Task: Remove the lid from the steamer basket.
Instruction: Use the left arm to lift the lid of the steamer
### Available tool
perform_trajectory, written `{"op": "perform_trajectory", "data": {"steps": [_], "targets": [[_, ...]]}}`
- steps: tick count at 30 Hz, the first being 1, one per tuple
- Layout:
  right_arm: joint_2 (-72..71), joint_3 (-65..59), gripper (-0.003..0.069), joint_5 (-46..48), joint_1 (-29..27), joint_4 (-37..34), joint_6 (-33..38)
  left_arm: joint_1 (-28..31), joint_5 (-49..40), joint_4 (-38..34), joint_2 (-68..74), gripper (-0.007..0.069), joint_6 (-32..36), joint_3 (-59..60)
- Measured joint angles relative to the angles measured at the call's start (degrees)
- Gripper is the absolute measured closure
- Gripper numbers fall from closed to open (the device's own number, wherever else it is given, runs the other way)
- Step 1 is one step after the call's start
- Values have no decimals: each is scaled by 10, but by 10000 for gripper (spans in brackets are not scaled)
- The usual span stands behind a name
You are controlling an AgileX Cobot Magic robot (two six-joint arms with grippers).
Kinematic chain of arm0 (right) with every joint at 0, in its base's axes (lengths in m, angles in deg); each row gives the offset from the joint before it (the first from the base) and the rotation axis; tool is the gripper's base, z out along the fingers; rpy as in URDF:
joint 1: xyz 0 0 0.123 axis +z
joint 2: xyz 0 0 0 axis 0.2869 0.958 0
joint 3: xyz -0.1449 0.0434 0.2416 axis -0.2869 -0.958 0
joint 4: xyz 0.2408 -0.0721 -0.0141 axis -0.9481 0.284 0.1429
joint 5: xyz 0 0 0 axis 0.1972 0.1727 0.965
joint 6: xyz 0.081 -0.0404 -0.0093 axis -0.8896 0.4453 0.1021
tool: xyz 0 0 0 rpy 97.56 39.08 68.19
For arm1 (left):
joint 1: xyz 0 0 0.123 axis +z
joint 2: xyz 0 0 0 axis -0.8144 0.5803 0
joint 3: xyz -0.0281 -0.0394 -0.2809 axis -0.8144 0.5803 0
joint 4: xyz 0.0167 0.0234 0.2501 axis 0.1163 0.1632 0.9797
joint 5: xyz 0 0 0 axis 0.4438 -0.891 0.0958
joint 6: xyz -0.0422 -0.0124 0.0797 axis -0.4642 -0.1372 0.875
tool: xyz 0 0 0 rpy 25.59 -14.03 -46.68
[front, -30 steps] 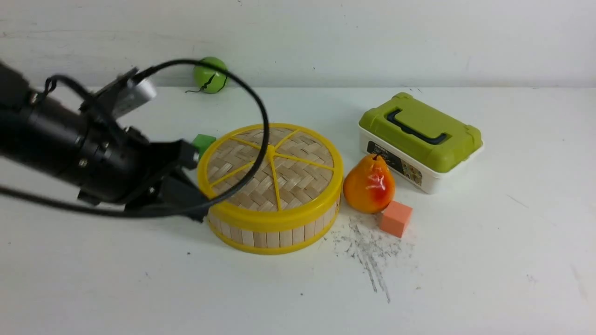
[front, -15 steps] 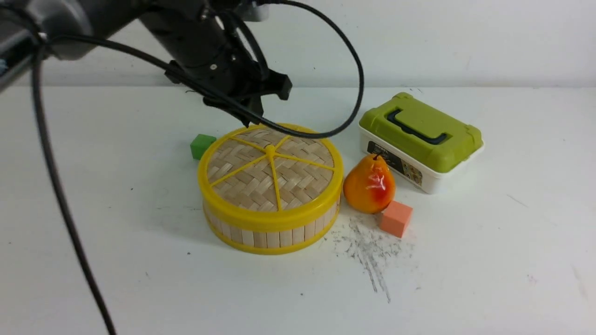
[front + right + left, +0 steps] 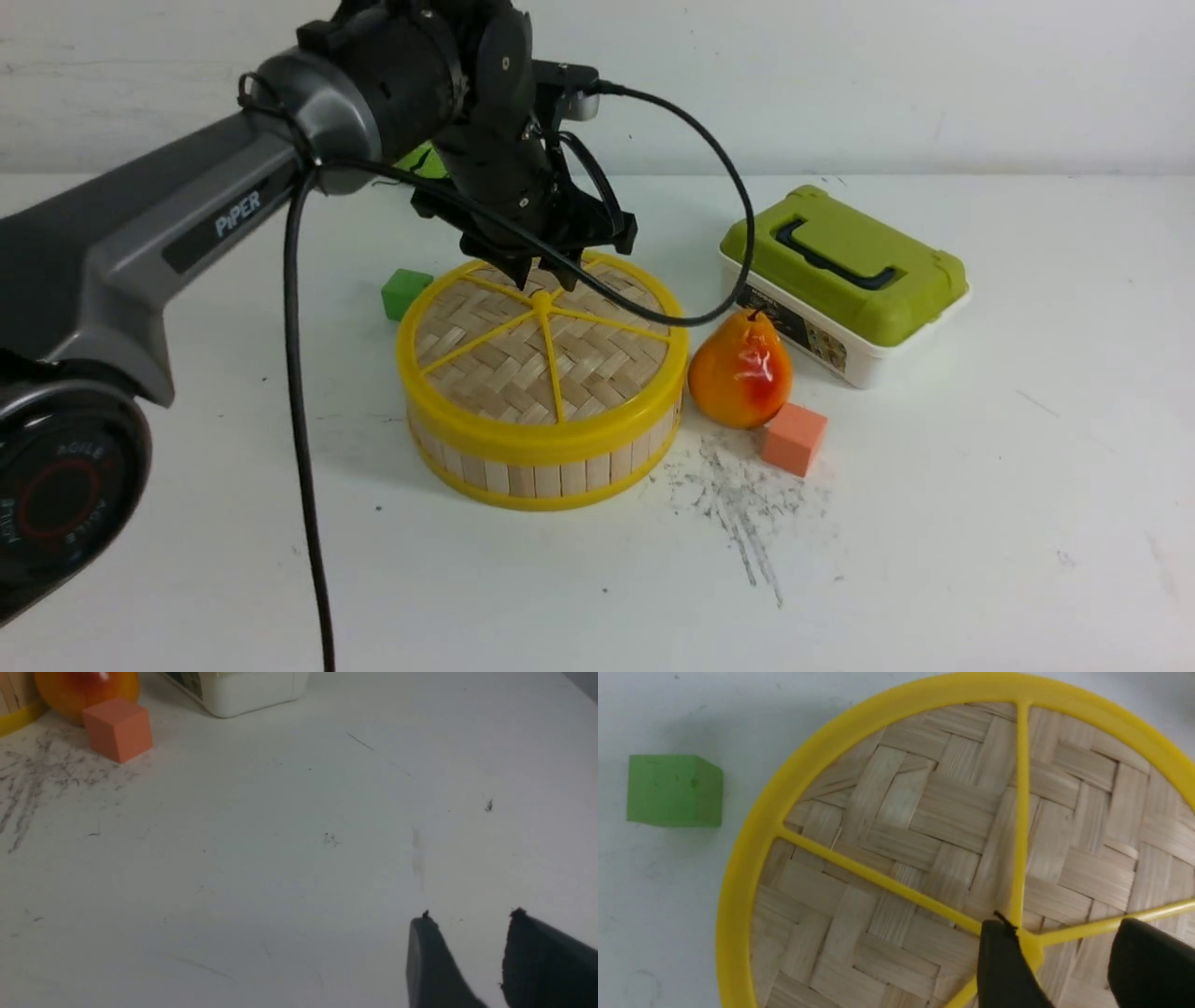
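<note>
Step in hand, as I judge it: lining up over the lid, before any grasp. The flat round lid of woven bamboo with yellow plastic rim and spokes sits on the round steamer basket of pale bamboo slats, left of centre on the white counter. Lid on all round, level as far as visible.

Left end effector: fingers apart, pointing down over the far part of the lid, near the yellow centre knob. Nothing between them that I can make out; contact with the lid, cannot tell. Right end effector: fingers apart, nothing gripped, off over the counter.

Next move, my reading: bring the left fingers nearer so the knob stands between them, lower, close, then lift straight up. Knob looks small; a grip off centre may slip or tip the lid. Black cable loop hangs across the lid's far right, could snag. Orange-red pear-shaped fruit just beside the basket, on its right; sideways travel that way wants height.
</note>
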Motion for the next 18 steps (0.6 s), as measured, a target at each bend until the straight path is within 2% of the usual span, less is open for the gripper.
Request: {"op": "perform_trajectory", "data": {"steps": [6, 9, 11, 18], "targets": [[0, 0, 419, 0, 0, 0, 0, 0, 1, 1, 20, 351, -1, 0], [0, 0, 419, 0, 0, 0, 0, 0, 0, 5, 22, 422, -2, 0], [0, 0, 419, 0, 0, 0, 0, 0, -3, 7, 22, 509, -3, -1], [0, 0, 419, 0, 0, 0, 0, 0, -6, 11, 18, 517, -3, -3]]}}
